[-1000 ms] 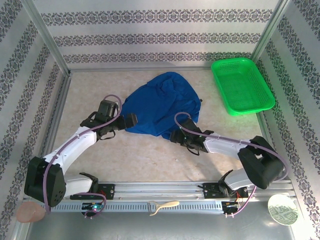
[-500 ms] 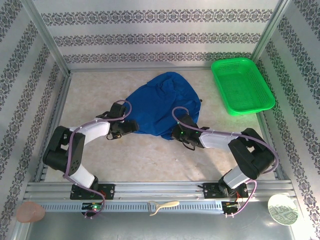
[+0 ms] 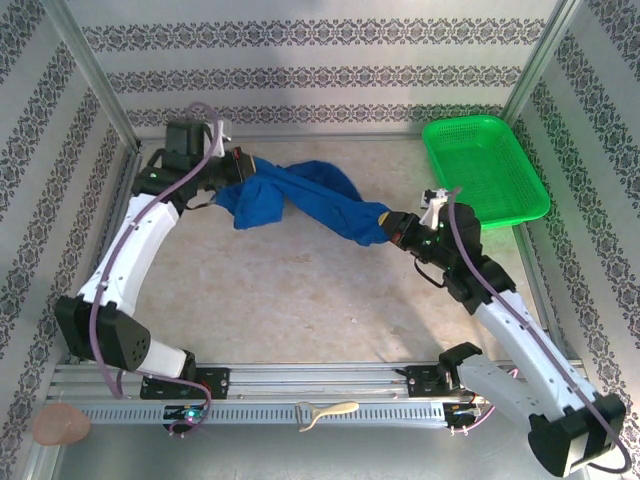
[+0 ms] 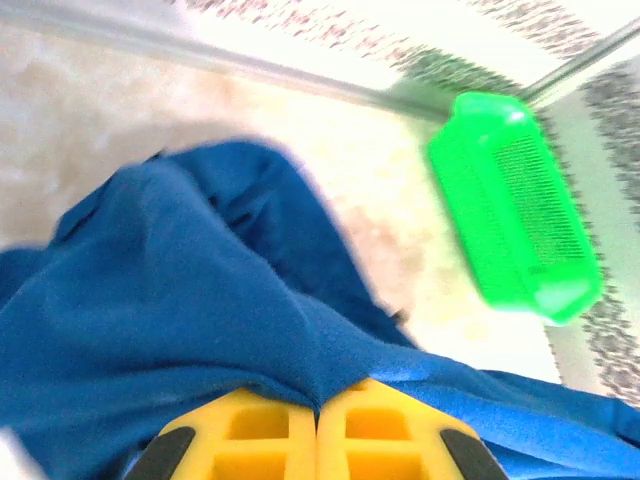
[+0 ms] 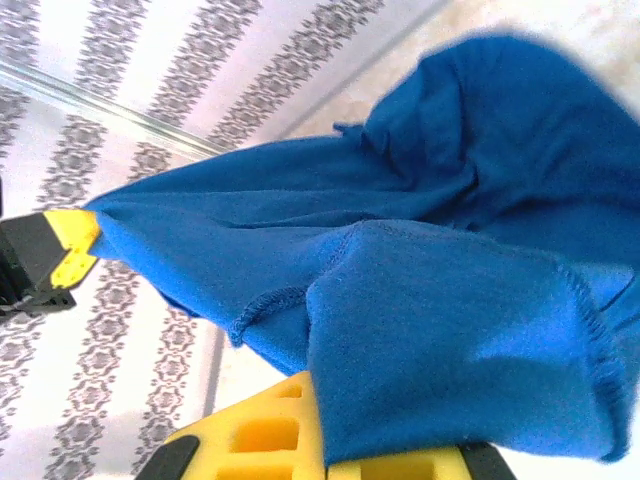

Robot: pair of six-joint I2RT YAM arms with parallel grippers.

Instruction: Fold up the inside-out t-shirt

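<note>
— What's changed with your t-shirt (image 3: pixel 305 195)?
— A second ago it lay heaped mid-table. Now you have it stretched across the table's far half, your left gripper (image 3: pixel 240 167) and right gripper (image 3: pixel 392 227) each clamped on one end

top external: high behind the arm bases, looking down on the whole worktop (image 3: pixel 300 300). left wrist: close behind the left end effector (image 4: pixel 318 425), facing the basket (image 4: pixel 515 210). right wrist: close behind the right end effector (image 5: pixel 300 440). all share the t-shirt (image 3: pixel 300 192).
</note>
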